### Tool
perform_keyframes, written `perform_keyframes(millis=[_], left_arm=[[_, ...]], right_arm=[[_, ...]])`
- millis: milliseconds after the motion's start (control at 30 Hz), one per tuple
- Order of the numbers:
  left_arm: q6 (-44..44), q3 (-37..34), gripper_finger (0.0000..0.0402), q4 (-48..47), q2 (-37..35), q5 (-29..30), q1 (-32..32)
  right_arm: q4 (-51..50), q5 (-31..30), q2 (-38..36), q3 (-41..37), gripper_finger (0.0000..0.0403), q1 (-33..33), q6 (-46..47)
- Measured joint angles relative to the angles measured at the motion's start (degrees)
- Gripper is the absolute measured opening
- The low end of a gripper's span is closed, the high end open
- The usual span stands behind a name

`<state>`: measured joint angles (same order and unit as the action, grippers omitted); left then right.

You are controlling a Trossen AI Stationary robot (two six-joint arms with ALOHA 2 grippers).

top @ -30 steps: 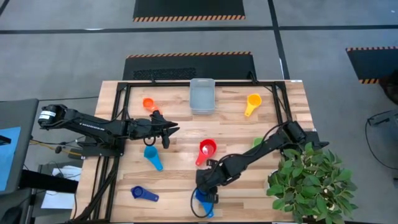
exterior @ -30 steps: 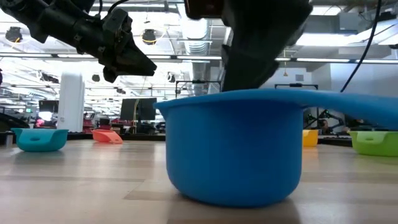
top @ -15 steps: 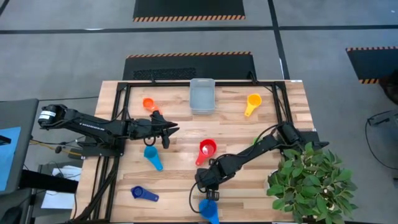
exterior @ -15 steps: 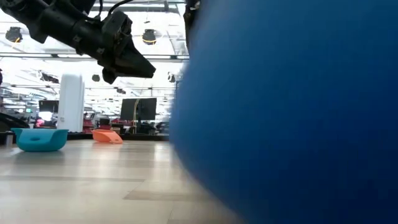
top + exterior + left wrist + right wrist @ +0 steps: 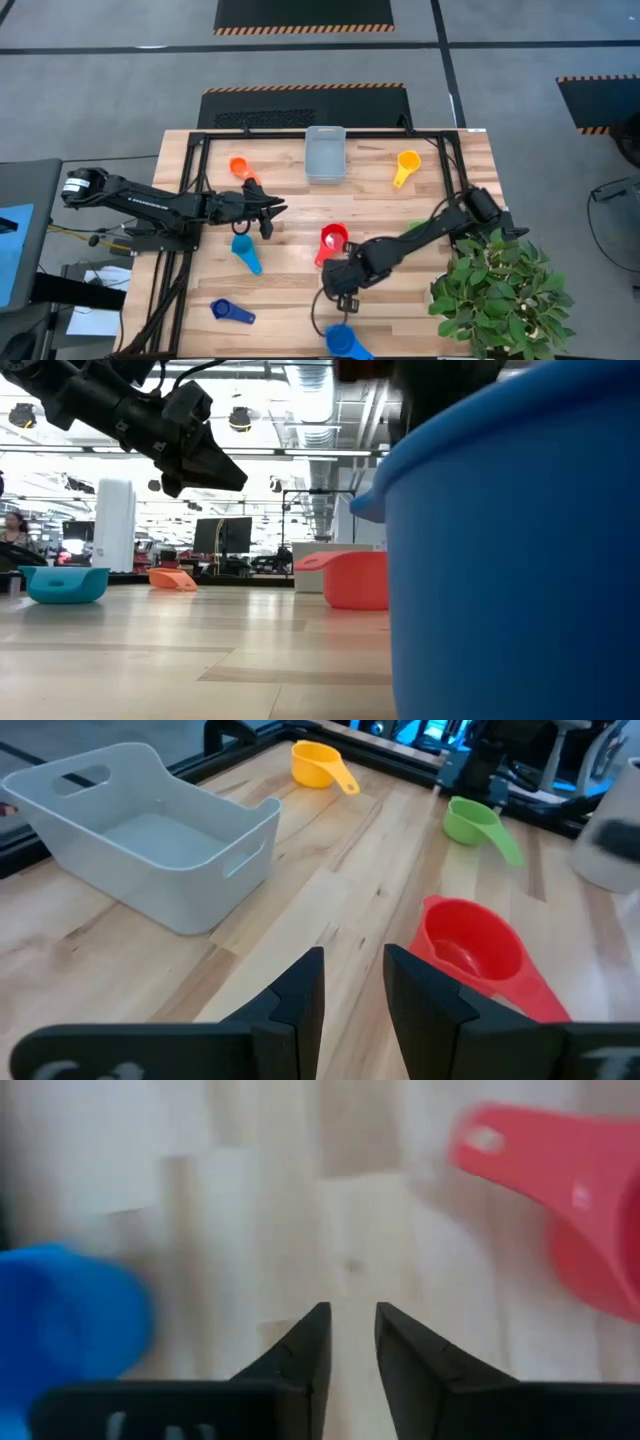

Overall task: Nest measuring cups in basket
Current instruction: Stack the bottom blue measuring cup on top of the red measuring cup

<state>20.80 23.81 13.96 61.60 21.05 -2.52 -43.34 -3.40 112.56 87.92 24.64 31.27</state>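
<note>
While the right gripper (image 5: 343, 296) hangs empty, fingers slightly apart, a blue cup (image 5: 343, 341) lies beside it

Pale basket (image 5: 325, 156) sits empty and upright, well beyond the right claw (image 5: 341, 298); red cup (image 5: 333, 239) lies just ahead of that claw; big blue cup (image 5: 343, 341) just behind it; orange cup (image 5: 239, 166), light blue cup (image 5: 243, 249) flank the left claw (image 5: 278, 210); yellow cup (image 5: 406, 164) far off.

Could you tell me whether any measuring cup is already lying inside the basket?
No, in the left wrist view the basket holds nothing, and the red cup lies on the table beside it.
</note>
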Motion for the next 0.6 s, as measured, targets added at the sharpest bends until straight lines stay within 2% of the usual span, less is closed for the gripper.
perform_keyframes(millis=[167, 333, 600], left_arm=[[0.04, 0.00, 0.0093, -0.04, 0.00, 0.91, 0.00], [1.83, 0.00, 0.0093, -1.02, 0.00, 0.73, -0.17], [3.99, 0.00, 0.0093, -3.52, 0.02, 0.35, -0.17]], right_arm=[[6.06, 4.06, -0.26, 0.07, 0.0164, 3.67, -5.00], [8.46, 5.03, 1.31, -0.13, 0.0207, 4.29, -7.81], [17.68, 11.19, 1.13, -0.13, 0.0225, 4.49, -10.33]])
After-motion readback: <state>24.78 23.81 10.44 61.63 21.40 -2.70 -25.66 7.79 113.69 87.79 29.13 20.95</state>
